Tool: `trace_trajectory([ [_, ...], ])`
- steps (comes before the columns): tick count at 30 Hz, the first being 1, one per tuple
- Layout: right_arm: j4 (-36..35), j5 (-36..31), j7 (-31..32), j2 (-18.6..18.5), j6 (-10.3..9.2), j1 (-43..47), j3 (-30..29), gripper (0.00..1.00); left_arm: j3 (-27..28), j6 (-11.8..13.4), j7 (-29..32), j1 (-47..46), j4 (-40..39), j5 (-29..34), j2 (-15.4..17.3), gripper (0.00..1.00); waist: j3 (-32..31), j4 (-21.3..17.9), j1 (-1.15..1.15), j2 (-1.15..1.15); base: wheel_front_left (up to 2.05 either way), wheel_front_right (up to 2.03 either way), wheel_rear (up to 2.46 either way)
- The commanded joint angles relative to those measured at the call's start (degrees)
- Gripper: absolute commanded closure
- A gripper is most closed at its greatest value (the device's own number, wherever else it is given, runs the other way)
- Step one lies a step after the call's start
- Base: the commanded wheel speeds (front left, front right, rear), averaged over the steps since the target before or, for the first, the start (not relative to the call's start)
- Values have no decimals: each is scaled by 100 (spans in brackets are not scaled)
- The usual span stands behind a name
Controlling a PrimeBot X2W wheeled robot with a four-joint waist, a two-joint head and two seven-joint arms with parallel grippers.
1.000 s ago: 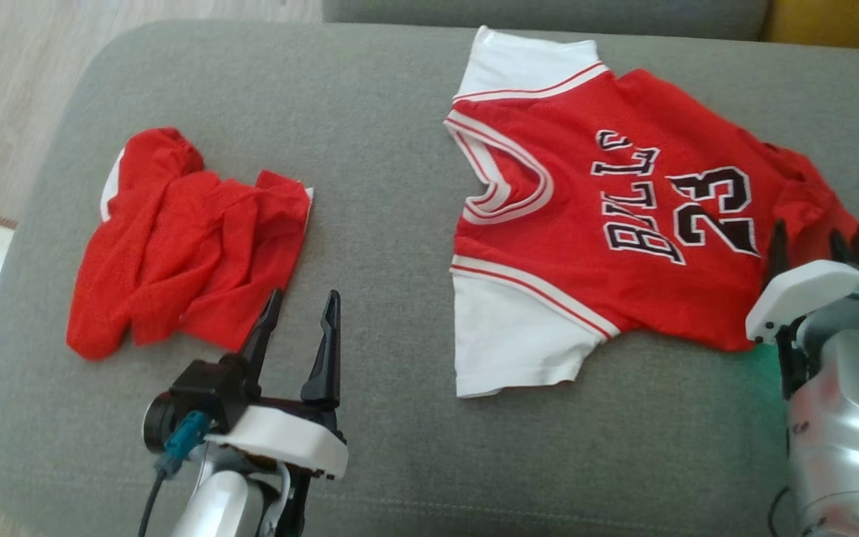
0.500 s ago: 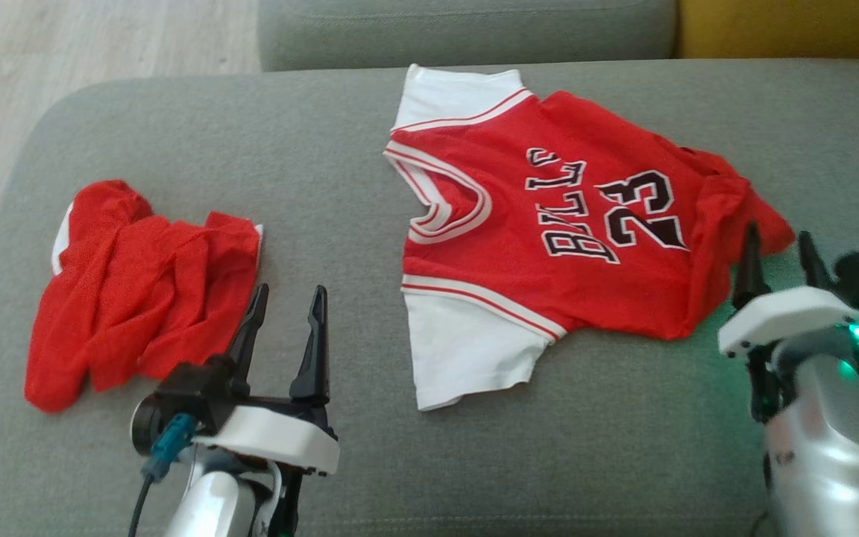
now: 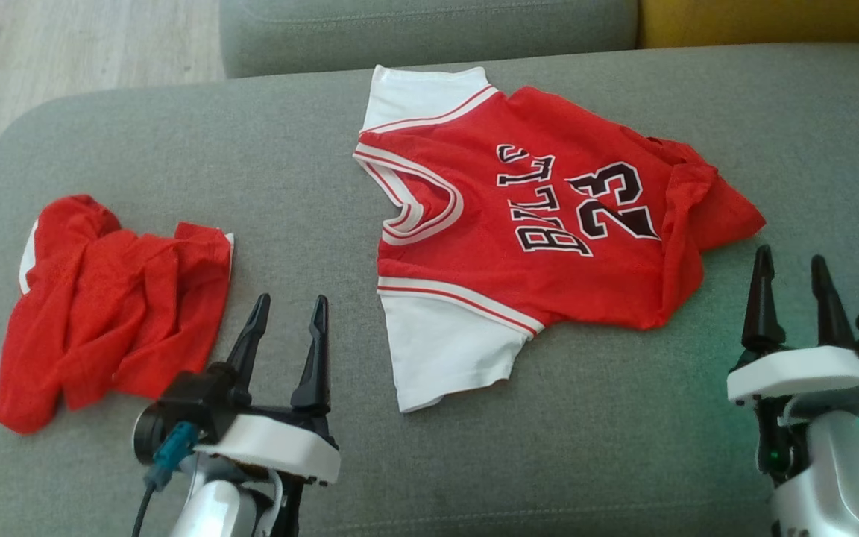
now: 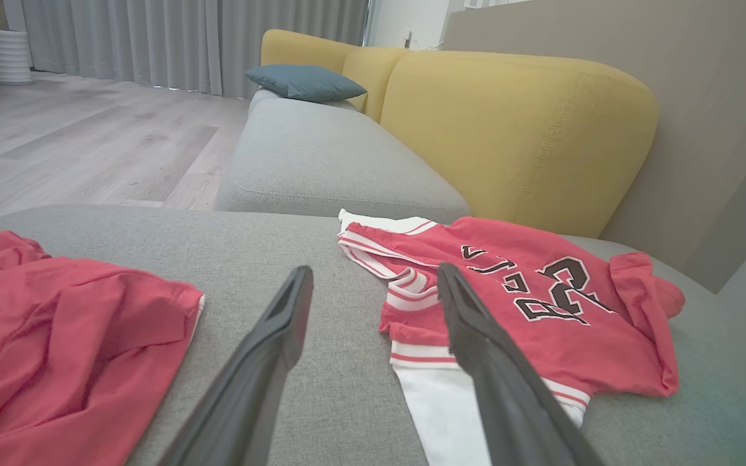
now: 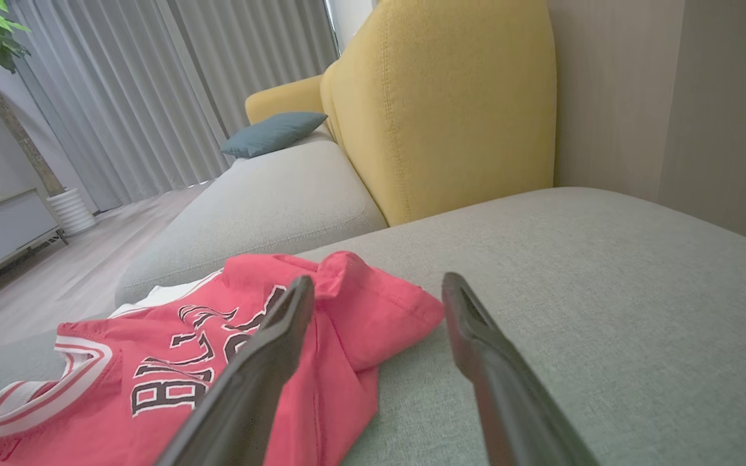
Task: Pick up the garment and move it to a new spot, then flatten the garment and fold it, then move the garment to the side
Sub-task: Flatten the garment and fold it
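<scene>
- The left gripper is hovering over the seat's near edge, its fingers standing apart and holding nothing.
- The right gripper is hovering toward the seat's near right corner, its fingers also spread and empty, with the tips pointing at the far edge.
- The jersey is lying front up in the middle of the seat, reaching toward the far edge, with its neck facing left and its hem facing right.
- One white sleeve is pointing at the far edge and the other at the near edge.
- The hem is bunching up just beyond the right gripper's tips, apart from them.
- Crumpled red shorts are lying by the seat's left edge, just left of the left gripper.
- A yellow backrest is rising behind the seat's far right side.
</scene>
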Motion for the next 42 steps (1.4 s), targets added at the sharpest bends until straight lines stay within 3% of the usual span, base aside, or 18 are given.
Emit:
trace_trajectory([
  [1, -239, 32, -46, -20, 22, -69, 147, 0, 138, -18, -32, -242, -156, 38, 8, 0, 29, -3, 0, 0, 0, 0, 0],
  [5, -414, 32, 5, -20, 22, -10, 127, 0, -40, -139, -32, -329, 114, 26, 8, 0, 121, -22, 0, 0, 0, 0, 0],
  [13, -533, 97, 27, -20, 22, -9, 170, 0, -745, -625, 249, -743, 1404, -93, 8, 0, 254, -191, 0, 0, 0, 0, 0],
  [33, -771, 205, 14, -20, 22, -89, 352, 0, -1153, -641, 727, -1276, 2752, -434, 8, 0, 480, -586, 0, 0, 0, 0, 0],
  [34, -783, 210, 13, -20, 22, -88, 351, 0, -1181, -671, 755, -1288, 2788, -464, 8, 66, 483, -595, 0, 0, 0, 0, 0],
  [35, -793, 213, 12, -20, 22, -85, 346, 0, -1207, -694, 768, -1301, 2814, -485, 8, 100, 483, -600, 0, 0, 0, 0, 0],
  [38, -816, 211, 10, -20, 22, -71, 304, 0, -1199, -687, 657, -1340, 2824, -543, 8, 100, 470, -576, 0, 0, 0, 0, 0],
  [42, -821, 171, 17, -20, 22, -36, 211, 0, -978, -425, 232, -1399, 2676, -639, 8, 100, 387, -457, 0, 0, 0, 0, 0],
])
